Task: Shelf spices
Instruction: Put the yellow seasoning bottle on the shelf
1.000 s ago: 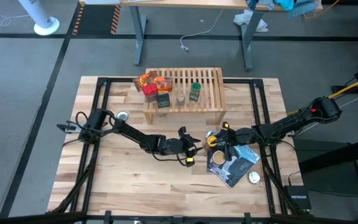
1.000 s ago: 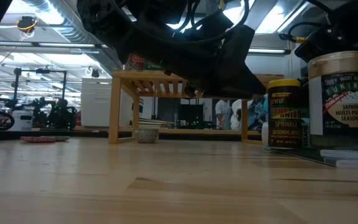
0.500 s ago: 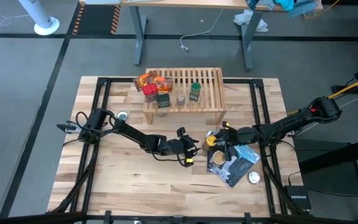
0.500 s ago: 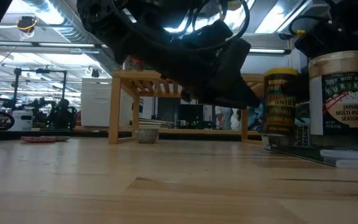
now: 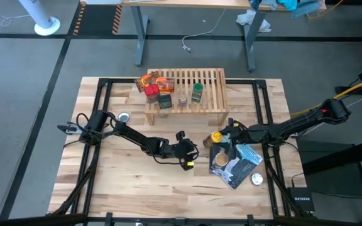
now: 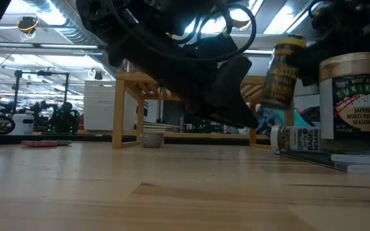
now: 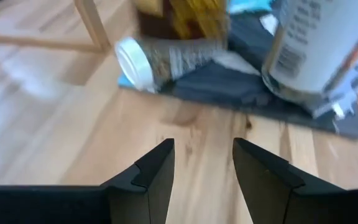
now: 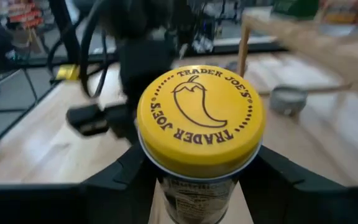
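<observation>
yellow-capped jar [image 8: 199, 124] is clamped upright in my right gripper [image 5: 224, 136], lifted off the table. shelf [image 5: 209, 81] lies just beyond it, nearer this arm. left gripper [image 7: 202, 171] hangs empty, fingers apart.

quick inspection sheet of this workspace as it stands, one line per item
surface: butcher-block table, mostly bare in front
job's things: yellow-capped jar lifted off the table; tan-capped jar upright on the pouch; white-capped jar lying on its side; several spices on the shelf
clutter: blue-and-black pouch; silver discs
grippers: right gripper shut on the yellow-capped jar; left gripper open, empty, low over the table
cables: bundle by the left arm base
surroundings: desk legs, grey floor
</observation>
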